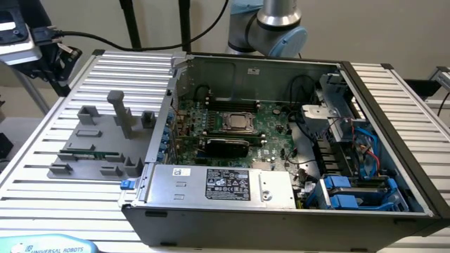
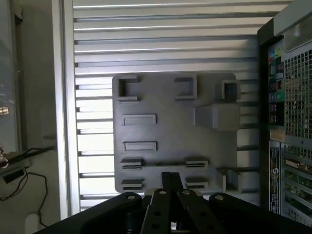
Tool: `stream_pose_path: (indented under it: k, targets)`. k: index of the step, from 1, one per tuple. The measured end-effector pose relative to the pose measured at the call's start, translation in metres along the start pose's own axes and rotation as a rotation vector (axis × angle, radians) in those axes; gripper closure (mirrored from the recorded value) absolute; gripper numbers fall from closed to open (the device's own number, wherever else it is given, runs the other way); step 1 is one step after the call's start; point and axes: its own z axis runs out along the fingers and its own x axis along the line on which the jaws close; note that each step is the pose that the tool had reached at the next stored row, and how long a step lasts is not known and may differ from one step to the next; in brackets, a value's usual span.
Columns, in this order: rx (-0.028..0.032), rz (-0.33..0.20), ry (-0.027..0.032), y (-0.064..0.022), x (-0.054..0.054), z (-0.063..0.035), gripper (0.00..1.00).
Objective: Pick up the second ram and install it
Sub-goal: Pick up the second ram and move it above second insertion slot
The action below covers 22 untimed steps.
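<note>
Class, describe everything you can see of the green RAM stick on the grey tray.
The second ram is a thin green circuit-board stick with dark chips along it. It rests level in the grey tray, on the slatted table to the exterior view's left of the open computer case. Only the tray touches it.
</note>
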Motion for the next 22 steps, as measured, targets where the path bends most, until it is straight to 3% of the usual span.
stream_pose_path:
  k: [22]
  targets:
    - [-0.0065, -0.399, 0.0189, -0.0004, 0.0001, 0.0076, 0.89]
